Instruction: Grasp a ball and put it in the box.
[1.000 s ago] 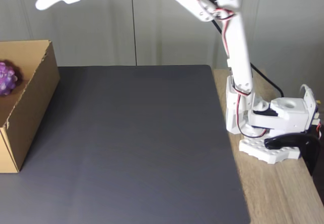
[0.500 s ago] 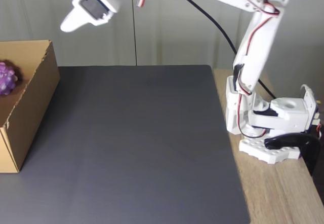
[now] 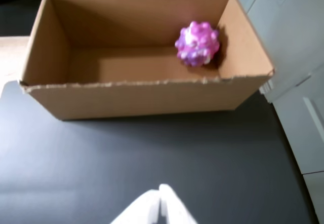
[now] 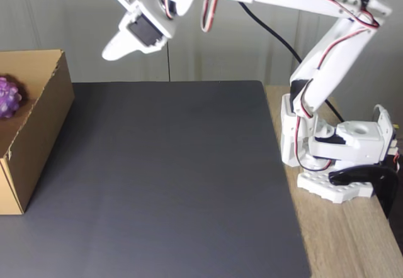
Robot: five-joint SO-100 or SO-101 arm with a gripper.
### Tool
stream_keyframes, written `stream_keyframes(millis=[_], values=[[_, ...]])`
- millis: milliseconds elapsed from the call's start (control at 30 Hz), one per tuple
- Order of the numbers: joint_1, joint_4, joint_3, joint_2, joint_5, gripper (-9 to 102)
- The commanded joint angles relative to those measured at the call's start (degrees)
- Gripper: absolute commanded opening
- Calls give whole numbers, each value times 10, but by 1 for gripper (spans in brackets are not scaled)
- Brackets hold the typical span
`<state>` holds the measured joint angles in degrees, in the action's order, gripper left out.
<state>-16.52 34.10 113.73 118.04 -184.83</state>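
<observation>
Hand (image 4: 108, 55) has moved right and lower than half a second ago, away from the box (image 4: 44, 111), hanging high above the dark tabletop (image 4: 170, 183); arm more folded. Its fingers are pressed together, empty, tips meeting at the wrist view's bottom edge (image 3: 161, 196). Ball (image 3: 198, 43) rests inside the box, in its far right corner in the wrist view; unmoved. Fixed view cuts off the box's left part, ball (image 4: 9, 97) partly visible.
</observation>
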Motion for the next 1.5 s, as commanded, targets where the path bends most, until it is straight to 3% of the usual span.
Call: stream_keyframes(millis=[0, 533, 767, 1067, 1233, 1333, 1467], values=[[-7, -25, 37, 42, 8, 0], [-10, -222, 354, 205, 42, 0], [-11, -261, 451, 254, 59, 0], [-5, -270, 563, 358, 63, 0], [0, -263, 664, 526, 91, 0], [3, -173, 665, 599, 90, 0], [4, -140, 665, 613, 89, 0]])
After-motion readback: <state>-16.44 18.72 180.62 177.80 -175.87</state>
